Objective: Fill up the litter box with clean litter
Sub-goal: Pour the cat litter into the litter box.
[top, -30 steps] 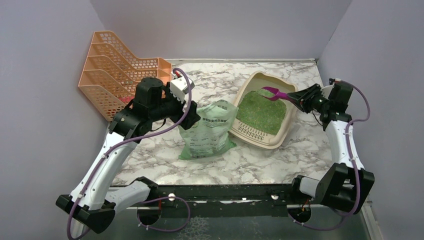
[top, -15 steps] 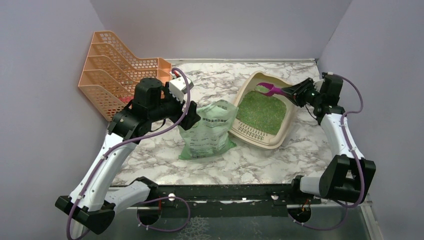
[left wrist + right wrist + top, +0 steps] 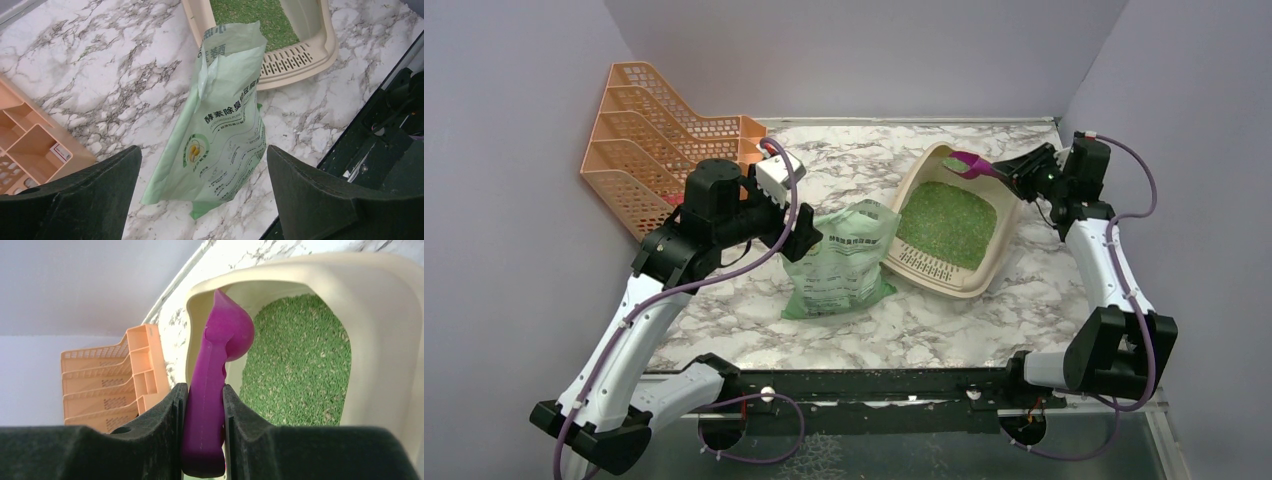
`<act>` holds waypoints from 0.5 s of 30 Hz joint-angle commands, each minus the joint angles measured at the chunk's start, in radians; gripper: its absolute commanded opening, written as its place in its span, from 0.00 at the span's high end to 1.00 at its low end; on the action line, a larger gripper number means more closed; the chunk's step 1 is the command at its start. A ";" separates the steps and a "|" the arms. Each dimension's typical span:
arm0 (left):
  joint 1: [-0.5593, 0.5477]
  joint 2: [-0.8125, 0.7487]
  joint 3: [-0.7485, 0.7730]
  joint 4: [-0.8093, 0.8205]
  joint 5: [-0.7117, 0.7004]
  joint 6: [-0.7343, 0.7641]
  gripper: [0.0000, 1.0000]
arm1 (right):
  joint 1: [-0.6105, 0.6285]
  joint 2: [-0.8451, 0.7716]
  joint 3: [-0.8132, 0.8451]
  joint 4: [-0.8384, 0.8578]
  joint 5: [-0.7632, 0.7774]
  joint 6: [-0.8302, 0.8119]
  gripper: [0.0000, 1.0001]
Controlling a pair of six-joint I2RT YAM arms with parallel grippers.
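At the far right of the marble worktop (image 3: 984, 320), the litter box (image 3: 924, 265) lies on a diagonal, its slotted lip toward the arm bases and its rounded end away from them. The right end effector (image 3: 1016, 172) is the nearer of the two. It hangs just off the box's far right corner, clenched on the handle of a magenta scoop (image 3: 969, 163).

The scoop's long axis runs from those fingers leftward, so its bowl sits over the far rim. The bed of clean litter (image 3: 949, 218) lies below the bowl and toward the near side. From the right wrist view only the back of the bowl shows, so I cannot tell whether it carries any granules. Any spreading or tipping move would therefore go down and toward the slotted end, along the box's length.

The litter shows as small bright green granules covering the floor of the box in a fairly even layer, with the beige walls bare above it.

The translucent green bag (image 3: 836, 265) with dark print stands slumped just left of the box. Its open top leans toward the rim, perhaps touching it. The left end effector (image 3: 202, 152) hovers above the bag, released and spread wide, grasping nothing.
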 commanded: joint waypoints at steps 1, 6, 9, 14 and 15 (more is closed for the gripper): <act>-0.002 -0.015 0.010 0.016 -0.018 -0.008 0.05 | 0.003 -0.013 0.043 0.009 0.098 -0.027 0.99; -0.002 -0.029 0.005 0.012 -0.025 -0.007 0.05 | 0.004 -0.050 0.035 -0.040 0.118 -0.050 0.99; -0.002 -0.032 0.004 0.009 -0.022 -0.008 0.05 | 0.004 -0.085 0.020 -0.080 0.136 -0.071 0.99; -0.002 -0.037 0.001 0.007 -0.011 -0.013 0.05 | 0.003 -0.174 0.011 -0.190 0.181 -0.132 0.99; -0.002 -0.038 0.001 0.003 -0.010 -0.012 0.05 | 0.004 -0.199 0.004 -0.217 0.188 -0.147 0.99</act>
